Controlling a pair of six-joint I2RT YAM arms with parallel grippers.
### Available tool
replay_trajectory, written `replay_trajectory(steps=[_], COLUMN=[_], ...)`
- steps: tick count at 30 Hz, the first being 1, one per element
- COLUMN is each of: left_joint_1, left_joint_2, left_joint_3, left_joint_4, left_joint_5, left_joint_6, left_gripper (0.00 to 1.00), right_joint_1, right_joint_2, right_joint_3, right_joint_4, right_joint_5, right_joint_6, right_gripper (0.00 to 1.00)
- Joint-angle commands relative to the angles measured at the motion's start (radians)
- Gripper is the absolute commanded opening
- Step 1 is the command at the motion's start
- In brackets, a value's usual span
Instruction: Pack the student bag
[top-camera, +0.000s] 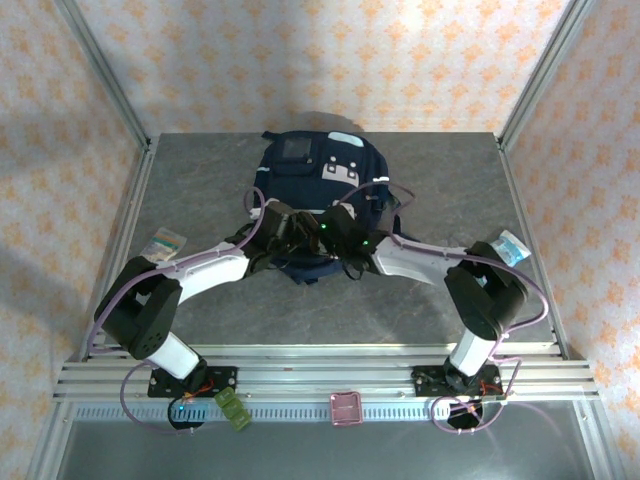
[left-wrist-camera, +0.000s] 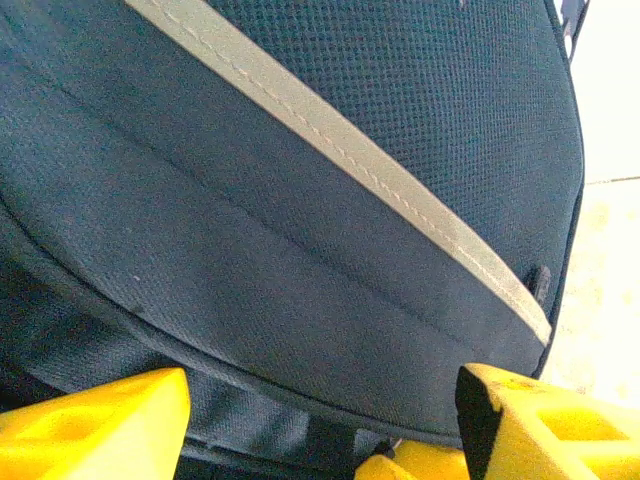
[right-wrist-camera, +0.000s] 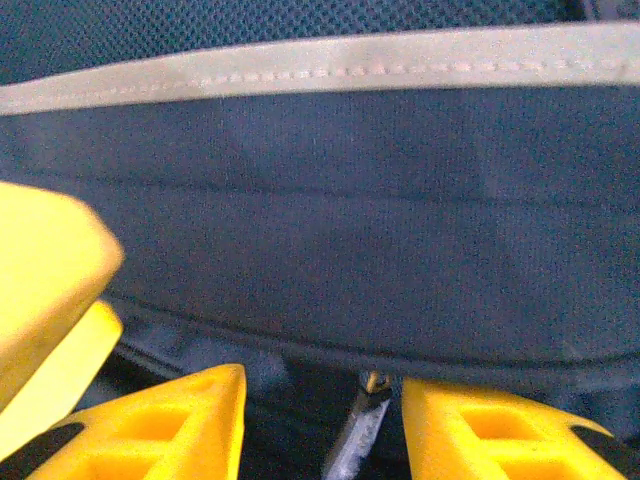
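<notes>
The student bag (top-camera: 318, 185) lies at the far middle of the bench (top-camera: 200, 190). My left hand (left-wrist-camera: 320, 440) and right hand (right-wrist-camera: 325, 425) stand open at its near edge, gripping nothing. The right straddles the zipper pull (right-wrist-camera: 358, 430), presumably to open the bag for packing.

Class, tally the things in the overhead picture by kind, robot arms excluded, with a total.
Student bag: 1
Small packets: 2 (left packet, right packet)
Small items on the front rail: 2 (green item, pink item)
Total: 5

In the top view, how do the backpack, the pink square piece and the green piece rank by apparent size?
Student bag; then pink square piece and green piece, which look alike, so unranked.
</notes>
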Motion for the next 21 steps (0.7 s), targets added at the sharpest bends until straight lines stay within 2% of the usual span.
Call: replay_trajectory(steps=[1,3,5,10,21], left_joint_1=[-0.003,-0.004,-0.002,0.003,0.018], left_joint_2=[-0.037,-0.040,-0.043,-0.039,0.063], left_joint_3=[-0.022,-0.030,-0.032,-0.040,0.035], left_joint_4=[0.001,0.007,0.013,0.046,0.043], left_joint_5=[-0.041,-0.046,-0.051,-0.061,-0.048], left_joint_6=[-0.015,-0.019,-0.023,-0.023,-0.015], left_gripper=[0.71,0.71,0.71,0.71,0.72], right_joint_1=[0.003,0.003,0.003,0.003,0.017], right_joint_2=[0.053,0.080,0.098,0.099,-0.067], right_joint_3=[0.053,0.064,0.070,0.045,-0.040], right_joint_4=[-0.077,-0.093,-0.106,-0.103,0.070], right_joint_5=[0.097,0.111,0.114,0.111,-0.057], right_joint_6=[0.009,0.016,0.020,0.023,-0.049], right_gripper=[0.43,0.39,0.31,0.01,0.00])
